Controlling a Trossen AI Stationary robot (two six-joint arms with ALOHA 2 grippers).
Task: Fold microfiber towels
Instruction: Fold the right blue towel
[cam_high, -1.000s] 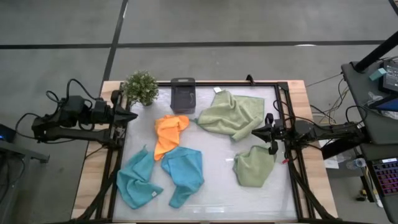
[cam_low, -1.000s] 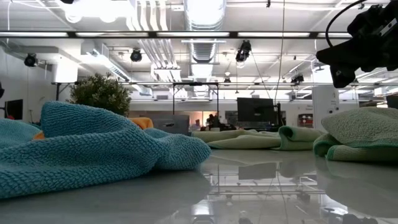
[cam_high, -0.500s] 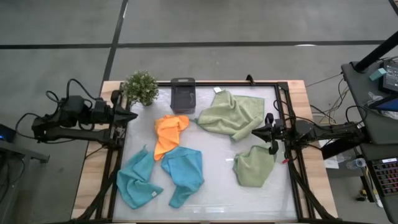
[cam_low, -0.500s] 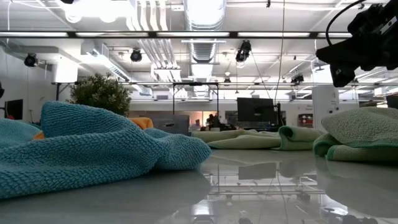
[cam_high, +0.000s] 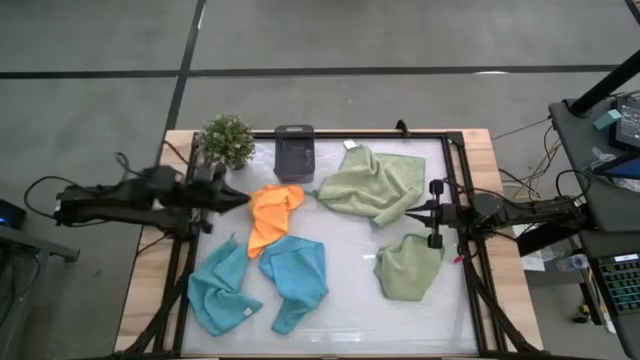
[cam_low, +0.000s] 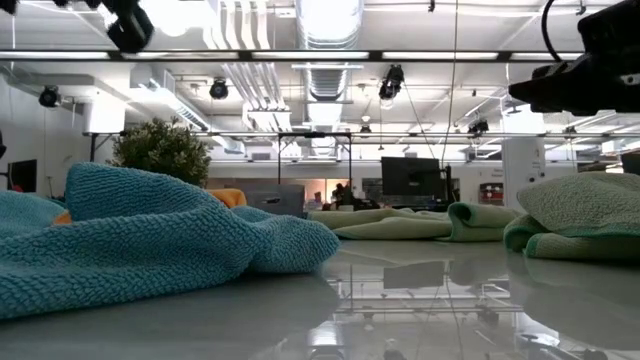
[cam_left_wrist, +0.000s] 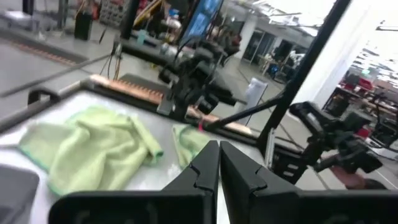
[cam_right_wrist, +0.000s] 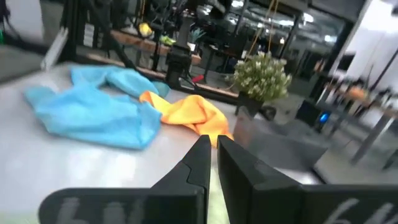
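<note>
L gripper (cam_high: 243, 199) pinched closed, empty, tip just beside orange towel (cam_high: 272, 214); two blue towels (cam_high: 262, 284) below it. R gripper (cam_high: 411, 213) closed, empty, between big green towel (cam_high: 372, 183) and small green towel (cam_high: 408, 266).

A lab or workshop: exposed ceiling ducts (cam_low: 325, 25), monitors (cam_low: 410, 177), and equipment benches.

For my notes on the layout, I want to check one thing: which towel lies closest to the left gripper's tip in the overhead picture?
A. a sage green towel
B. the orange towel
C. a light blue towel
B: in the high view the left gripper, shut, points at the edge of the orange towel.
</note>
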